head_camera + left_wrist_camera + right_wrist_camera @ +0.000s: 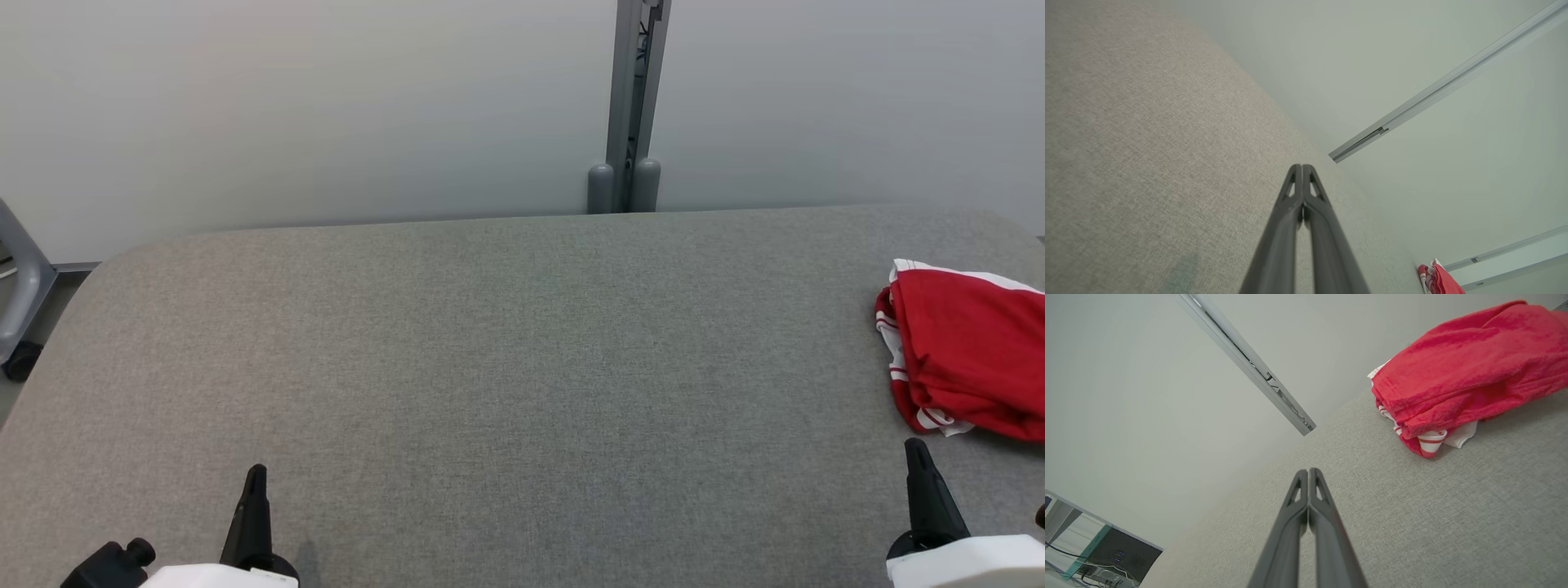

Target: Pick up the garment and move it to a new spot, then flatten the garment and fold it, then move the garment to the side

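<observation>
So the red garment [963, 351] sits bunched at the bench's [490, 343] right edge, just ahead of the right claw [916, 447] and well apart from the left claw [256, 472], both claws pinched shut on nothing.

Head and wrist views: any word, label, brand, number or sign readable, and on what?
None readable.
The red garment shows white stripes but no lettering.
The grey table bears no marks.
The dark screen in the right wrist view is too small and blurred to read.
</observation>
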